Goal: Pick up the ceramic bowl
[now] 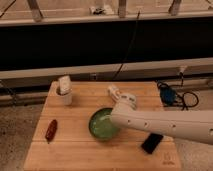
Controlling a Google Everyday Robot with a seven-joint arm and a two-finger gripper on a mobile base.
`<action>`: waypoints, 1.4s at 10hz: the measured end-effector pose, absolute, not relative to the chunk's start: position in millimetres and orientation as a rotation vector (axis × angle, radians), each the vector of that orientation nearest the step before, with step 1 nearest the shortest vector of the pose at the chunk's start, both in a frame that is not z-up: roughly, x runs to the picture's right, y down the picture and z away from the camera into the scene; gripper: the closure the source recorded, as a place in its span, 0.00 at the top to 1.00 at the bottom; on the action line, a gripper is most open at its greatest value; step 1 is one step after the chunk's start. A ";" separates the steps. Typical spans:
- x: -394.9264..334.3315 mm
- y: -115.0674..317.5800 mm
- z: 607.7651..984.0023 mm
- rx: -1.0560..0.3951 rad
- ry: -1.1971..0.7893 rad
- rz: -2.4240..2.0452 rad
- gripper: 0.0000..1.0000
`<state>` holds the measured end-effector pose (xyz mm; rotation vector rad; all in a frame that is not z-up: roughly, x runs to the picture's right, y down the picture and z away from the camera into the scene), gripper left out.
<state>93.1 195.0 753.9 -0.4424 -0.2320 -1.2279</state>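
The green ceramic bowl is near the middle of the wooden table. Its right side is partly covered by my white arm, which reaches in from the right. My gripper is at the end of the arm, at the bowl's far right rim and clear of the table top. I cannot make out whether it touches the bowl.
A small white cup with something in it stands at the back left. A red oblong object lies at the left edge. A black flat object lies front right. A blue item with black cables lies at the right.
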 end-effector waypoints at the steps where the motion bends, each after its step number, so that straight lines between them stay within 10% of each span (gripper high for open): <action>1: 92.9 192.6 752.5 -0.439 -0.233 -1.230 0.04; 14: 85.0 168.6 738.2 -0.396 -0.249 -1.273 0.04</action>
